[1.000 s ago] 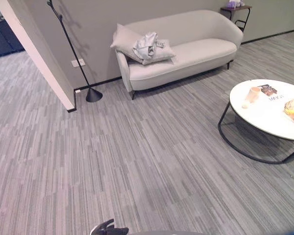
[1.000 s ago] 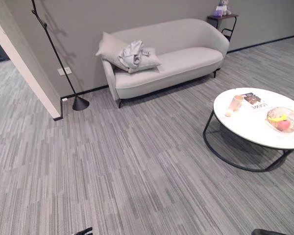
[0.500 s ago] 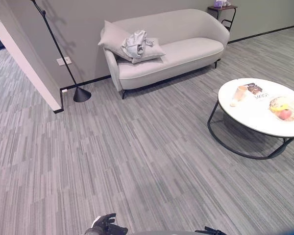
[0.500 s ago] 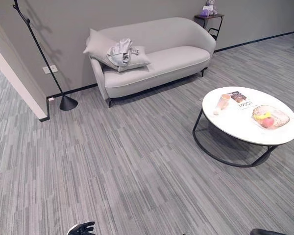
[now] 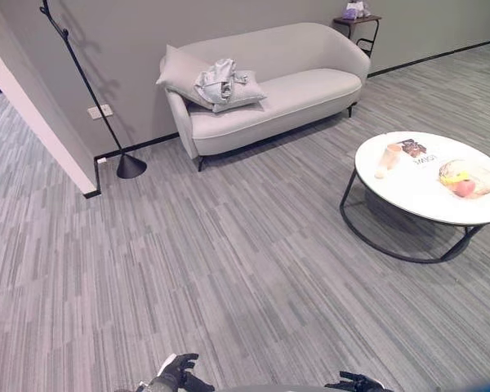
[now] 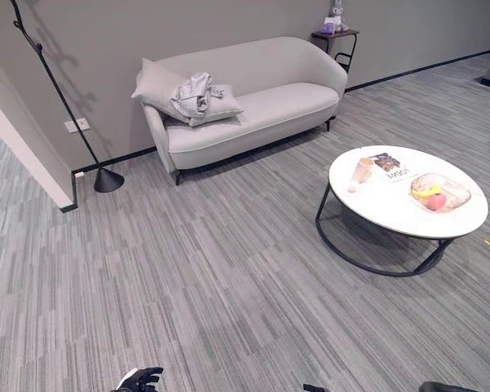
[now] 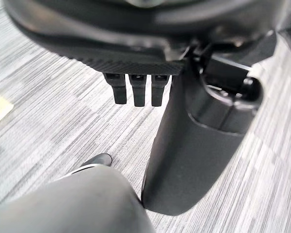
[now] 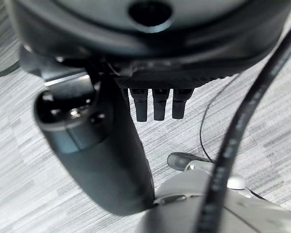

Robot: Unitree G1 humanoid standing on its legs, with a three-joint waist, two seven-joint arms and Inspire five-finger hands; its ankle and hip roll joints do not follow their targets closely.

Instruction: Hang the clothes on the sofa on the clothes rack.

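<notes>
A crumpled silver-grey garment [image 5: 217, 79] lies on the pillows at the left end of the pale sofa [image 5: 294, 90], against the far wall. The clothes rack [image 5: 88, 88], a thin black leaning pole on a cone base, stands left of the sofa by the wall. Both of my hands hang low at the bottom edge, far from the sofa. The left hand [image 5: 176, 376] is empty, and its fingers [image 7: 136, 90] hang straight down over the carpet. The right hand [image 5: 355, 381] is empty too, with straight fingers [image 8: 157, 104].
A round white coffee table [image 5: 416, 196] on a black ring frame stands to the right, bearing a cup, a booklet and a fruit bowl. A small side table [image 5: 358, 20] sits behind the sofa's right end. A white wall corner [image 5: 45, 118] juts out at the left. Grey carpet stretches between me and the sofa.
The whole picture has shifted left, so the camera has moved, not the furniture. My hands now show a little more at the bottom edge.
</notes>
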